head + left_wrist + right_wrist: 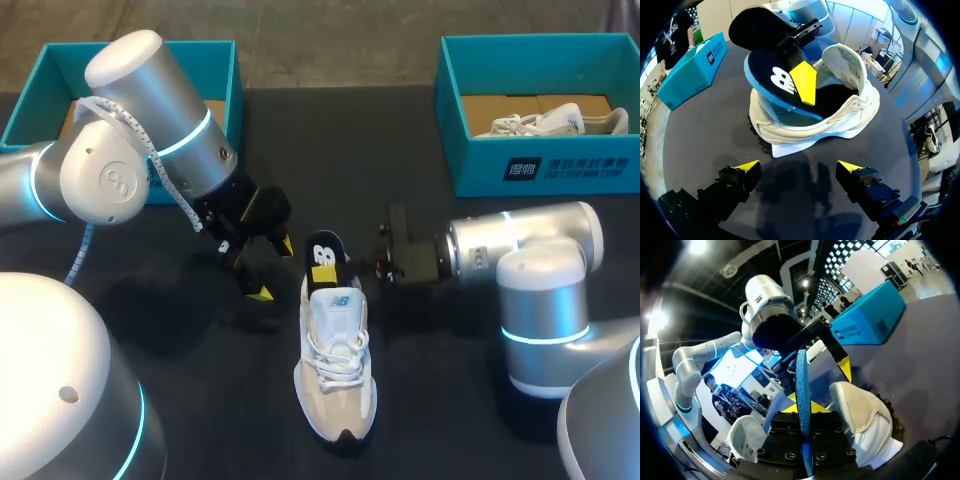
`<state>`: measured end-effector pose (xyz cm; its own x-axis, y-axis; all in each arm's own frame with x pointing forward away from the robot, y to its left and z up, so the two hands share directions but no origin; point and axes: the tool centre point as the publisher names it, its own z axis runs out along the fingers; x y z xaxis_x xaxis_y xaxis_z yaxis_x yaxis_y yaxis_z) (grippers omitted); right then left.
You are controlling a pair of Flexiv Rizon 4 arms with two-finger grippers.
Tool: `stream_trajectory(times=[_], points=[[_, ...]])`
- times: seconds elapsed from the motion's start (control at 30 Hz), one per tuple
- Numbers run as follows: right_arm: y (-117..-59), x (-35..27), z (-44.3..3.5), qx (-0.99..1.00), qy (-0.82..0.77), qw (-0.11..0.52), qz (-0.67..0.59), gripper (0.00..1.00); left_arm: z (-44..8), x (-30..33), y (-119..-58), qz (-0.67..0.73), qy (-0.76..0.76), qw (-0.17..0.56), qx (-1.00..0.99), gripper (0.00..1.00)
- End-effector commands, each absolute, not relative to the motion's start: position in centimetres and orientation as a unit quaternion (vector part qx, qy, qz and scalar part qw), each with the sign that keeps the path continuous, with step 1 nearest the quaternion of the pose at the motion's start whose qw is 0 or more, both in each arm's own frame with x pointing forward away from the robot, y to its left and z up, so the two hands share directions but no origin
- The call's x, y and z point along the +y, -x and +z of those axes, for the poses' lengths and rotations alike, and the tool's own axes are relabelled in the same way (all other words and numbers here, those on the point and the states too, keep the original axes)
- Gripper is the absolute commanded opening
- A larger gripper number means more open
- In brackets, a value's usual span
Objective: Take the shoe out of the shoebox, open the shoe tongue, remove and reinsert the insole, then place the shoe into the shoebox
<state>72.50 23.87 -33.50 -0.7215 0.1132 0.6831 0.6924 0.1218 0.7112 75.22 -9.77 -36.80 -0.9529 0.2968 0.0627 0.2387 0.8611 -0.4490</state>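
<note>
With the shoe (337,360) lying on the table (450,400), the right pincer (802,85) clamped on the insole (770,75) poking from its heel opening, and the left pincer (799,166) open and empty just beside, the unbraced shoe could slide or the insole buckle when pushed.

On your black matte table (220,400), at the far right corner, you have an open teal cardboard box (540,165) with a brown cardboard liner (500,105). A pale white laced sneaker (545,122) lies on its side inside it.
</note>
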Motion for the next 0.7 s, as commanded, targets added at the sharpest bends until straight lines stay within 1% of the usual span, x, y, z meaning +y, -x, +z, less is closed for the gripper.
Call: stream_trajectory(times=[0.03,0.43,0.63,0.67,0.7], points=[[-71.9,24.0,-33.8,-0.709,0.289,0.243,-0.596,0.00,-36.8,-9.8,-75.2,0.223,0.139,0.064,-0.963,1.00],[-70.9,24.1,-34.6,-0.710,0.304,0.263,-0.577,0.00,-36.8,-9.8,-75.2,0.223,0.139,0.064,-0.963,1.00],[-71.0,23.8,-34.6,-0.705,0.307,0.260,-0.585,0.00,-36.8,-9.8,-75.2,0.223,0.139,0.064,-0.963,1.00],[-71.0,23.8,-34.5,-0.704,0.307,0.258,-0.586,0.12,-36.8,-9.8,-75.2,0.223,0.139,0.064,-0.963,1.00],[-71.0,23.8,-34.4,-0.704,0.307,0.256,-0.588,0.27,-36.8,-9.8,-75.2,0.223,0.139,0.064,-0.963,1.00]])
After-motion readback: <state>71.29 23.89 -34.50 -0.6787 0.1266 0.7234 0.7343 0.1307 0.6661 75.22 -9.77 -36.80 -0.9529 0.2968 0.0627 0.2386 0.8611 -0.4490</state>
